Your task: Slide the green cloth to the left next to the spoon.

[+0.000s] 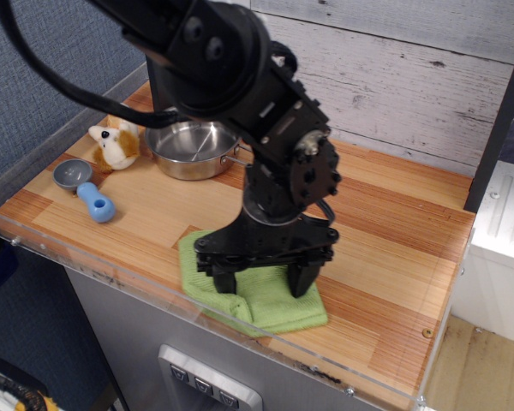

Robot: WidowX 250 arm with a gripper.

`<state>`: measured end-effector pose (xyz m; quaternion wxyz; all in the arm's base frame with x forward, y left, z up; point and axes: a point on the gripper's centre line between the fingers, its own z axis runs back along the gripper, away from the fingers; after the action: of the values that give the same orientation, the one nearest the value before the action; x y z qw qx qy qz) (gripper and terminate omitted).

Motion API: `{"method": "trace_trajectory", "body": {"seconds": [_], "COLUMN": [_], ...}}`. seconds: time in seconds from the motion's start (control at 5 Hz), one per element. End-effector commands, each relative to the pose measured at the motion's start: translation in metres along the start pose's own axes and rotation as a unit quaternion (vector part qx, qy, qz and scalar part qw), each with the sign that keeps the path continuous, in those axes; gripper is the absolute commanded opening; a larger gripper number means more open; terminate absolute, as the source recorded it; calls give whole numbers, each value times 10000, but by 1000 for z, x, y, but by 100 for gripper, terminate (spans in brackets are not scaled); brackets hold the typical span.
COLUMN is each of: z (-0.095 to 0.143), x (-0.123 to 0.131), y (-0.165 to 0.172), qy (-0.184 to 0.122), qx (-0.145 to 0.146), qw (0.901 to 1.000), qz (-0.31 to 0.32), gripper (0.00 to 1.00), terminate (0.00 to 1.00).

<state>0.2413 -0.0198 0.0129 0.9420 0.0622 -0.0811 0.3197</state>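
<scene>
The green cloth [265, 301] lies near the front edge of the wooden table, slightly bunched at its front left. My gripper [264, 281] stands open over it, both fingertips pressed down on the cloth, one [225, 281] at its left part and one at its right. The spoon [84, 187], with a grey bowl and light-blue handle, lies at the far left of the table, well apart from the cloth.
A steel pan [191, 148] with a wire handle stands at the back left. A small plush toy [114, 144] sits beside it. A clear plastic rim [111, 276] runs along the table's front edge, close to the cloth. A white block [504, 218] stands at the right.
</scene>
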Motion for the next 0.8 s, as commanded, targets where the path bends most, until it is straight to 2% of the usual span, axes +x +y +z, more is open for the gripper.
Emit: {"method": "trace_trajectory", "body": {"seconds": [0.0, 0.6], "z": [-3, -13], "x": [14, 55], "y": [20, 61], "qy": [-36, -78], "qx": [-23, -30], "qw": [9991, 9944], "qz": [422, 1057], "gripper": [100, 100], "terminate": [0, 0]}}
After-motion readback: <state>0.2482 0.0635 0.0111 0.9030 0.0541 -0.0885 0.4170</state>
